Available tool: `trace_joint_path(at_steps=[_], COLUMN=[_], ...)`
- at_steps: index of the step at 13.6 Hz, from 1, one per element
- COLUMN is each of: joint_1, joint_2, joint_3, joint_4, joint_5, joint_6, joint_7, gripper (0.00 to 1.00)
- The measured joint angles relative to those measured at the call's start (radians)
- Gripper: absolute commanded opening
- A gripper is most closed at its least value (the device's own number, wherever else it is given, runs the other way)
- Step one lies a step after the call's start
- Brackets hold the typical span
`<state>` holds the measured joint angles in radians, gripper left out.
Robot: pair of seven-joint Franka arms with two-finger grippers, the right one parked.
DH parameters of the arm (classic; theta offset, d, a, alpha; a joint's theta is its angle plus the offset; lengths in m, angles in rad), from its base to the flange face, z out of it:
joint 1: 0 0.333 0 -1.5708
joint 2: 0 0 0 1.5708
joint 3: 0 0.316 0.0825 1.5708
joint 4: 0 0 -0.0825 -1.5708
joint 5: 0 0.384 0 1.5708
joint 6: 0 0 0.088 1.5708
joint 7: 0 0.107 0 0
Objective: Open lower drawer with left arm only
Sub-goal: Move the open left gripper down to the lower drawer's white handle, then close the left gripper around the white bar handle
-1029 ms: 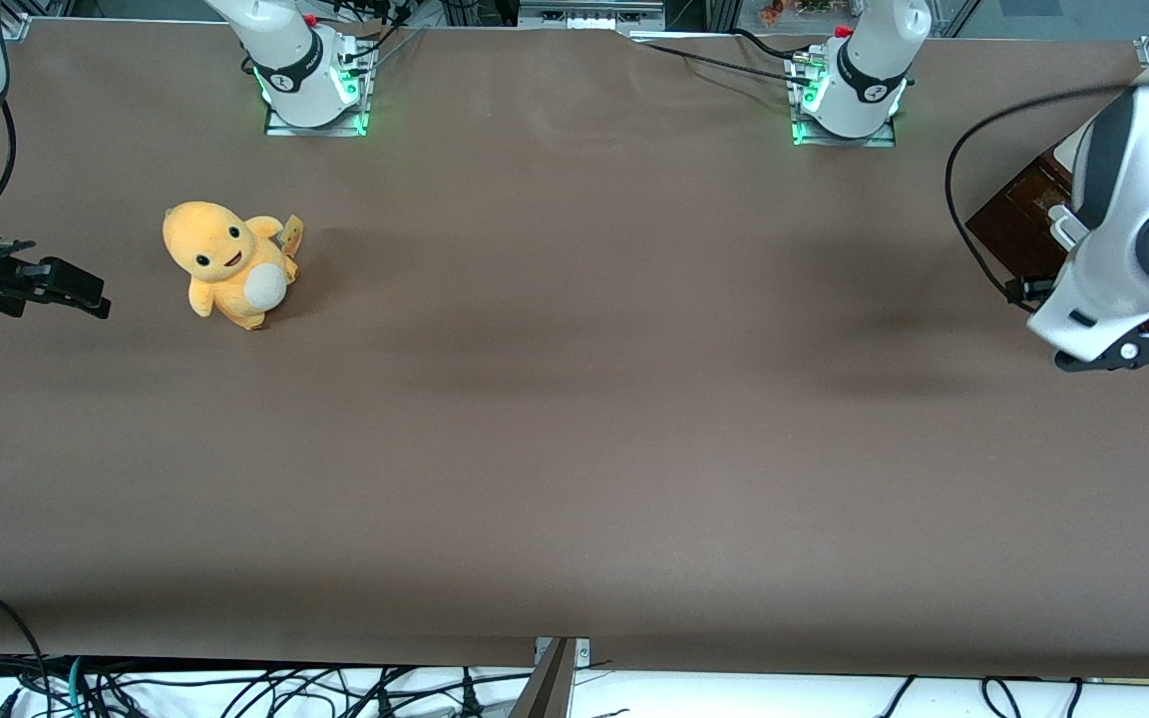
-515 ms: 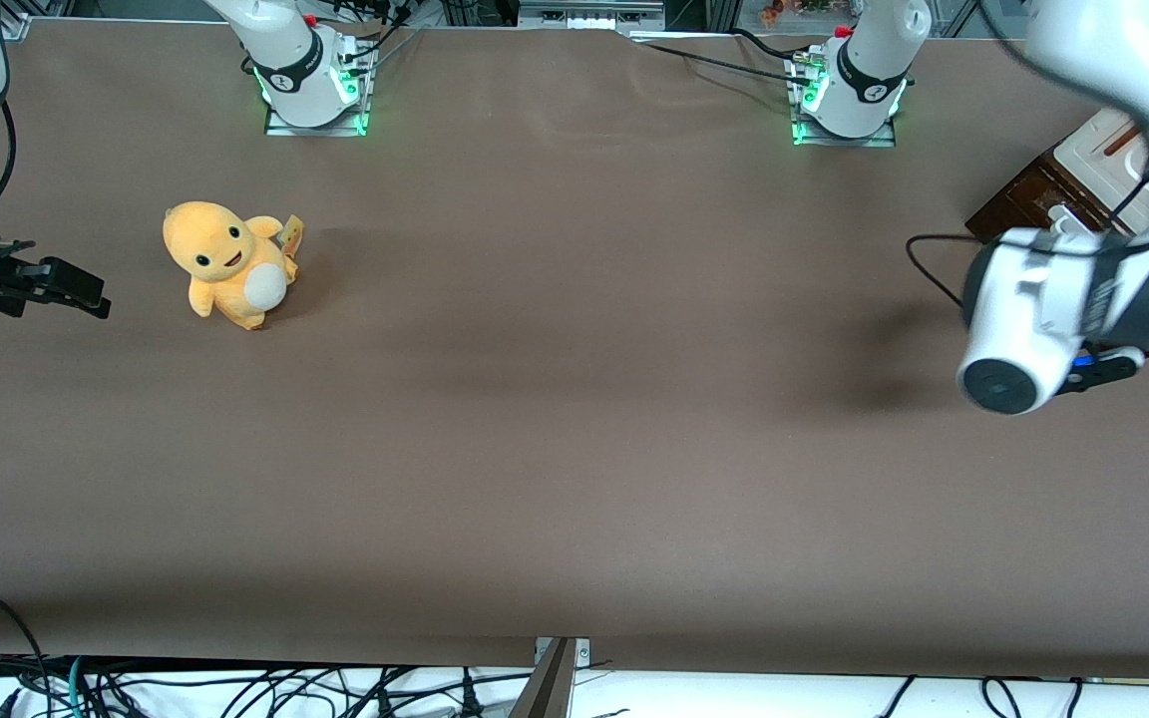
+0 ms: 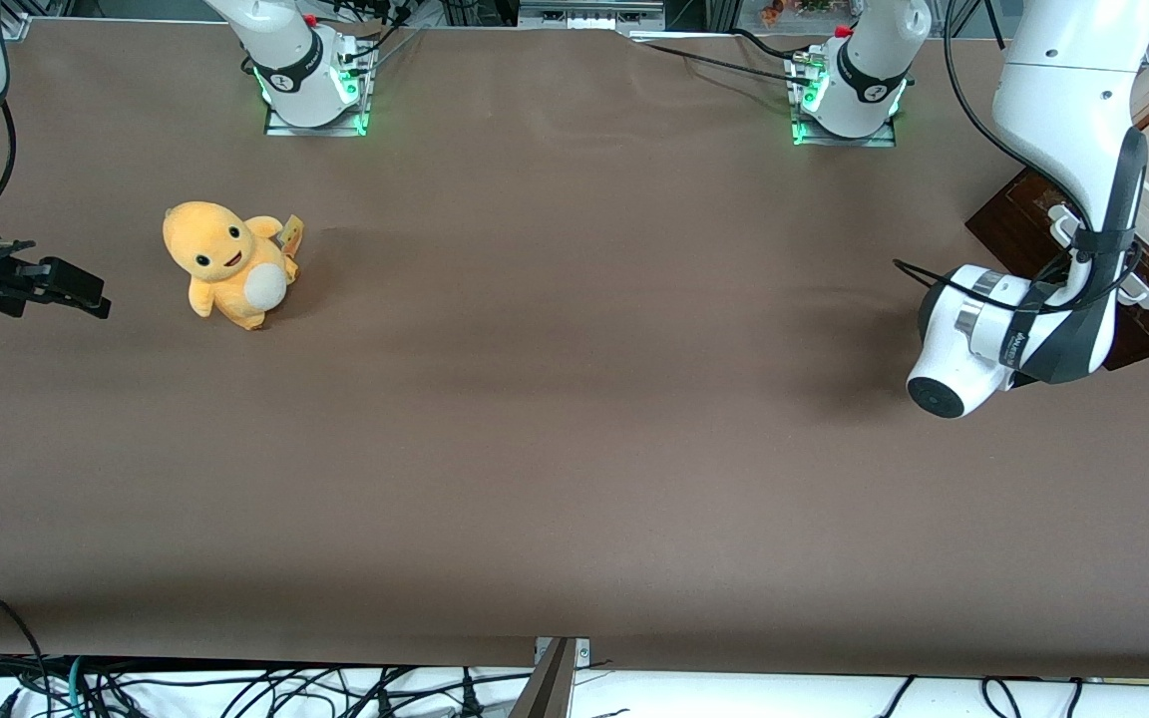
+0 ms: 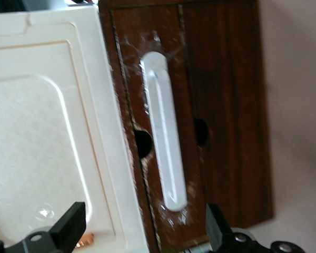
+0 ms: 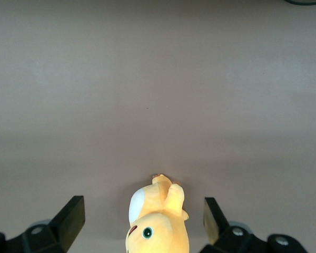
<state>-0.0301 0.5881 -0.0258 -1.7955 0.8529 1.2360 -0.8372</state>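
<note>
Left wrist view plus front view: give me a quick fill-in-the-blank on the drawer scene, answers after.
1. The bar handle on the upper drawer is coloured ____.
2. The left arm's tool hangs over the handle with its fingers ____.
3. The plush toy lying toward the parked arm's end of the table is coloured ____.
4. The cabinet top beside the drawer front is coloured ____.

Missing words: white; open; orange; cream
</note>
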Motion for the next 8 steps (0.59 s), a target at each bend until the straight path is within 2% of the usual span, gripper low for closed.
trace_joint_path(at_steps=[3,8], joint_1=[0.029,0.076], joint_2=[0.023,0.053], joint_3=[0.000,0.001], joint_4=[-0.044,-0.073], joint_5=[0.025,0.046], joint_6=[0.005,0.046], joint_7=[-0.013,-0.152], gripper=[1.00,0.84])
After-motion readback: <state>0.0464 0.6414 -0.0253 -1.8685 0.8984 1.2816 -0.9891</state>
